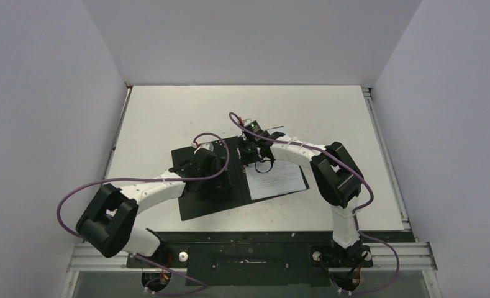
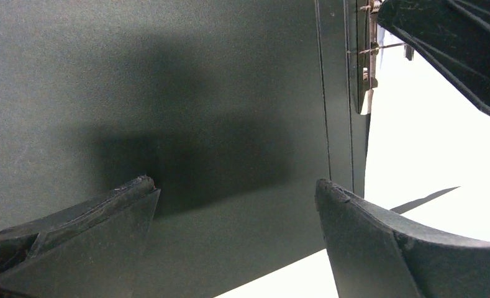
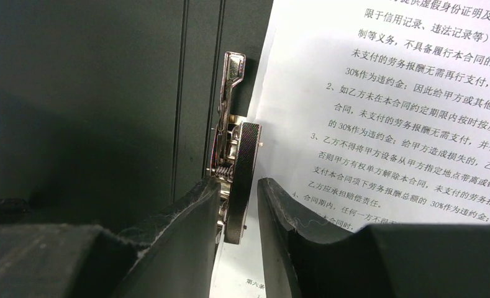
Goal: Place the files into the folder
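The folder [image 1: 208, 200] lies open on the table, black inside up. The files [image 1: 278, 180], white sheets with dense black text, lie on its right half. My right gripper [image 1: 258, 149] stands at the spine, its jaws narrowly open around the metal spine clip [image 3: 249, 155], which stands edge-on beside the files' left edge [image 3: 385, 112]. My left gripper [image 1: 208, 162] is open over the bare black left flap [image 2: 167, 74], close to its surface; it holds nothing. The left wrist view shows the clip [image 2: 365, 62] and a right finger [image 2: 453, 49] at the top right.
The white table [image 1: 167, 118] is walled in by white panels at the left, back and right. A black strip [image 1: 248, 254] with the arm bases runs along the near edge. Purple cables loop off both arms.
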`<state>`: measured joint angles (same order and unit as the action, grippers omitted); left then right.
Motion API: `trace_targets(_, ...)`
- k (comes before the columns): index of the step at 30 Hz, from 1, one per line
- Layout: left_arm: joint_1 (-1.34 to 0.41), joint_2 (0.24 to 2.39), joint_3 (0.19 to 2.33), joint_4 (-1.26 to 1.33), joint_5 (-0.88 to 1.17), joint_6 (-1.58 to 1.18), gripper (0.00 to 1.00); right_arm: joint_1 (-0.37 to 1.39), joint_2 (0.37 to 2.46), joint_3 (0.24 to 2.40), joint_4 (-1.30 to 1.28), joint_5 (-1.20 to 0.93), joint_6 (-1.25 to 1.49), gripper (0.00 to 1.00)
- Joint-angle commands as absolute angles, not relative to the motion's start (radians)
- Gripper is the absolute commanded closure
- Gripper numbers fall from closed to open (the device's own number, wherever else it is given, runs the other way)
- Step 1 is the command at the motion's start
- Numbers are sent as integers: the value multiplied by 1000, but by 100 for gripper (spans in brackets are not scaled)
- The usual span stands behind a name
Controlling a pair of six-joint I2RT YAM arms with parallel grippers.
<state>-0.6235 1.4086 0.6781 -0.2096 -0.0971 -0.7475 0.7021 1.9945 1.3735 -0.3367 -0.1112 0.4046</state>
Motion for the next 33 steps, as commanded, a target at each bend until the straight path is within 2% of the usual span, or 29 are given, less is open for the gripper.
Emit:
trace_targets(1,-633,1414,695,-190,-102,-751,0,710,1943,1367,-295,-77,406,70)
trace_targets(15,-637,1418,703,-192,-103,-751,0,710,1912,1354,-282,-61,414,74)
trace_targets(23,-640,1422,699,-189,-103,-752,0,710,1900,1342,-263,-64,423,71)
trace_targets(33,-643,1425,698,-187,-103,-755,0,709,1892,1335,-256,-66,425,72)
